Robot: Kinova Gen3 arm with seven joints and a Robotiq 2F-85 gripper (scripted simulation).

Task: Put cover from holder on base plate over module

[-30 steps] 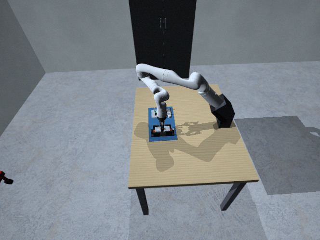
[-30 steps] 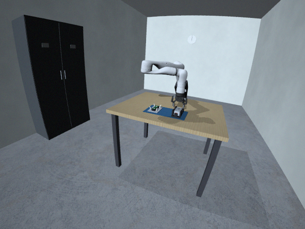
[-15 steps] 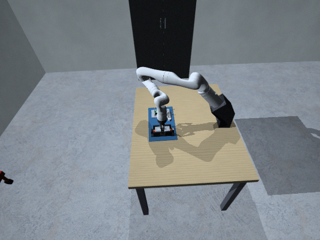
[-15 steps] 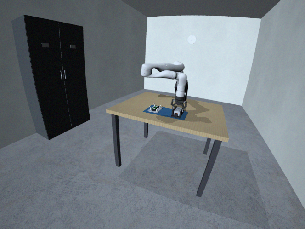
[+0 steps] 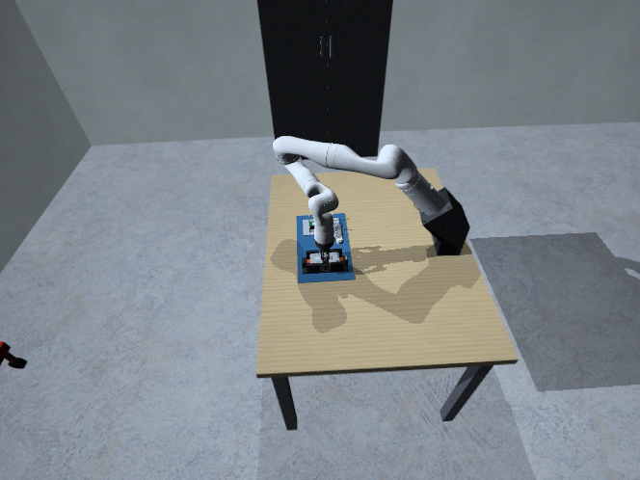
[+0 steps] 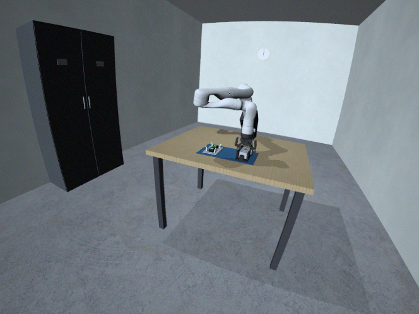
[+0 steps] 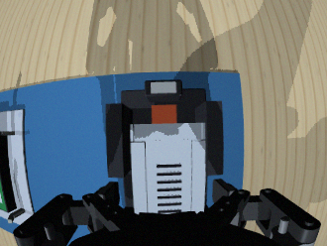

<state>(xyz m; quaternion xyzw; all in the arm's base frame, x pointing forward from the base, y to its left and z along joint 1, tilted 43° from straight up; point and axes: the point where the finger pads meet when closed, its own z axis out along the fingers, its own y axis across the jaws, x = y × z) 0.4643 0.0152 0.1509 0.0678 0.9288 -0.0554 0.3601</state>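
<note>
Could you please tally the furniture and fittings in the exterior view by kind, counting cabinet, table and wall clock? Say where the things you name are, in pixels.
Cabinet (image 5: 294,66) (image 6: 60,118): 1
Table (image 5: 387,335) (image 6: 182,142): 1
Wall clock (image 6: 263,53): 1
Total: 3

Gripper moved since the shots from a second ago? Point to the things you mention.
Yes, down: in the exterior view the open gripper (image 5: 325,253) (image 6: 245,148) now sits lower over the black holder (image 5: 304,266) (image 6: 238,157) (image 7: 214,139), its fingers now beside the cover (image 5: 333,256) (image 6: 245,152) (image 7: 168,174).
</note>
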